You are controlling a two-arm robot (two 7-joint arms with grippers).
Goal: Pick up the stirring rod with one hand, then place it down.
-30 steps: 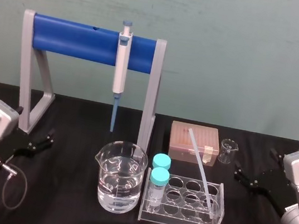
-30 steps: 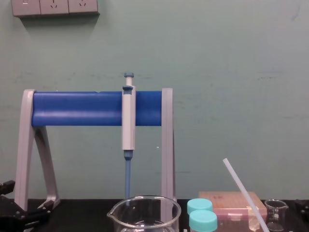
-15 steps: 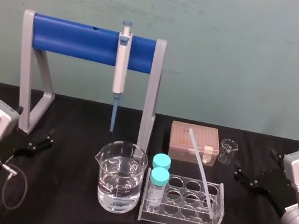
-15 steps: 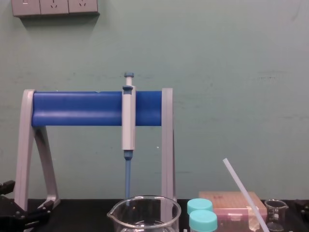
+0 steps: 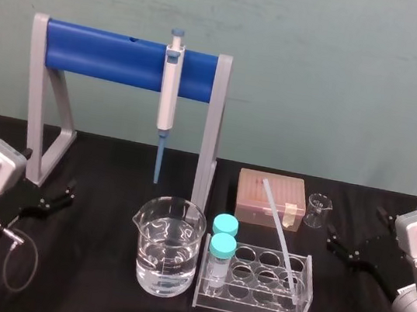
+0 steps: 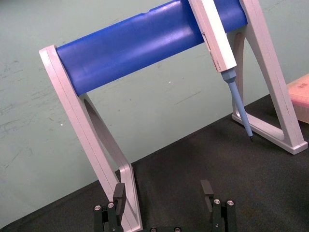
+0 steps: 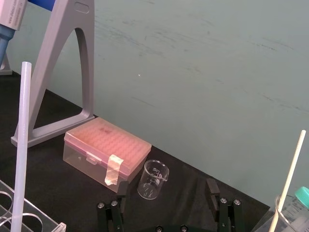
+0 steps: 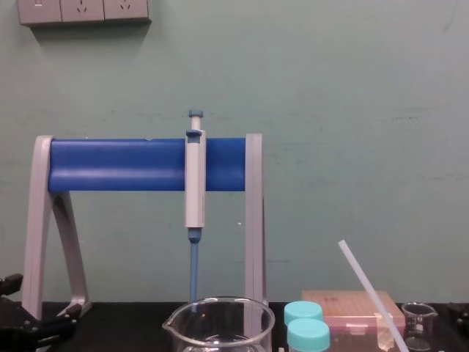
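Right hand [image 5: 354, 223], black and angular, hovered low over the black bench [image 5: 113, 165] at the robot's right, its two fingers [image 7: 122, 189] spread wide and holding nothing; it was well apart from the stirring rod [image 5: 279, 237]. Between those fingers, farther back, the wrist view showed a small clear glass beaker [image 7: 153, 179] and, beside it, a pink translucent lidded box [image 7: 104, 145] with a strip of tape on its front. Near that hand, leftward, the stirring rod stood in a clear plastic rack [image 5: 255, 289] of round wells: a thin, straight, translucent white rod, its lower end in a well at the rack's right end, its long axis tilted so the upper end leaned back and toward the robot's left, rising in front of the pink box. Two teal-capped vials [image 5: 220, 252] filled the rack's left end, and a large glass beaker [image 5: 166, 248] of clear liquid stood just beside them. Behind, a grey pipette [image 5: 168, 103] with a blue tip hung from a grey-legged stand with a blue bar [image 5: 106, 54]. Left hand [image 5: 68, 191], also spread wide and empty, was parked at the far left.
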